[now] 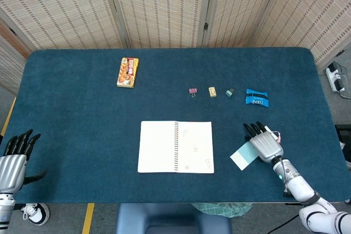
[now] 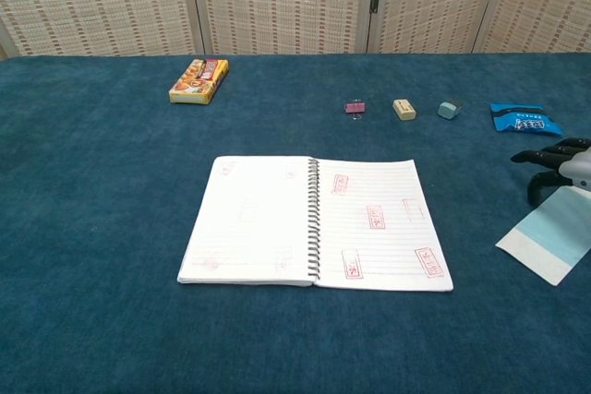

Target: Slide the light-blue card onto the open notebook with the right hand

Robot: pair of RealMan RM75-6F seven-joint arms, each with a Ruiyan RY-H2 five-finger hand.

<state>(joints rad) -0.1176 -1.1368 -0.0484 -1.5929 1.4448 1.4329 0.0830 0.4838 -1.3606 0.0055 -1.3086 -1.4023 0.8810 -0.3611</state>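
The open spiral notebook (image 1: pixel 175 147) lies flat in the middle front of the table, also seen in the chest view (image 2: pixel 314 223). To its right lies the light-blue card (image 1: pixel 242 158) with a white end (image 2: pixel 551 237), apart from the notebook. My right hand (image 1: pixel 263 143) is down at the card's far right end with its dark fingers (image 2: pixel 550 156) spread and pointing away from me. It holds nothing, and I cannot tell whether it touches the card. My left hand (image 1: pixel 15 160) stays at the table's front left edge with its fingers spread and nothing in it.
Behind the card and notebook stand a pink binder clip (image 1: pixel 193 91), a beige eraser (image 1: pixel 212 92), a small teal eraser (image 1: pixel 230 92) and a blue packet (image 1: pixel 256 98). A yellow snack box (image 1: pixel 128 72) lies at the back left.
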